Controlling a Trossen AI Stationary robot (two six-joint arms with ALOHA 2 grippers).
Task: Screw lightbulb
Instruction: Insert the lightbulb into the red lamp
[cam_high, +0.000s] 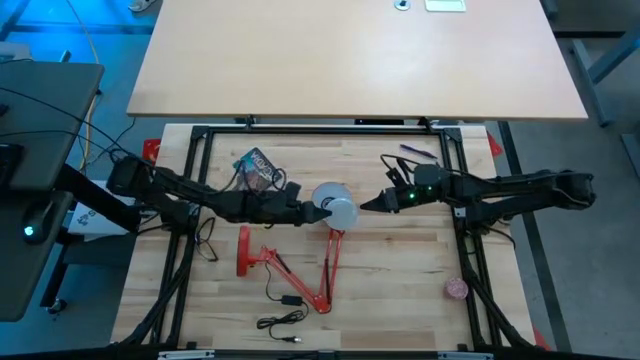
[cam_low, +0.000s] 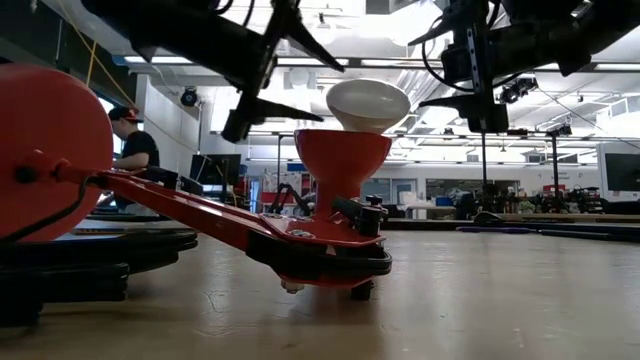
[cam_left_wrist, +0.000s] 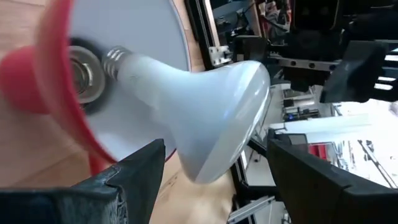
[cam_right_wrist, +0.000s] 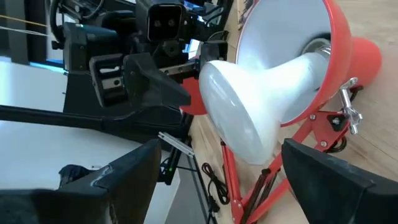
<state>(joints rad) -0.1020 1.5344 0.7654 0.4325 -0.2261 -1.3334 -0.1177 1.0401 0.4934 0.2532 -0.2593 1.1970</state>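
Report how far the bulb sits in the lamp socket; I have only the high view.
Observer: In the left wrist view, the bulb has its base at the socket, with some screw thread showing.
Operator: Give me the left fingers.
Observer: The left fingers are open, one on each side of the bulb's dome.
Operator: Now the right ones.
Observer: The right fingers are open too, facing the dome.

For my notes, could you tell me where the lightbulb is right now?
In the high view the lightbulb sits mid-table, its neck in the red lamp's shade, between the open left gripper and right gripper.
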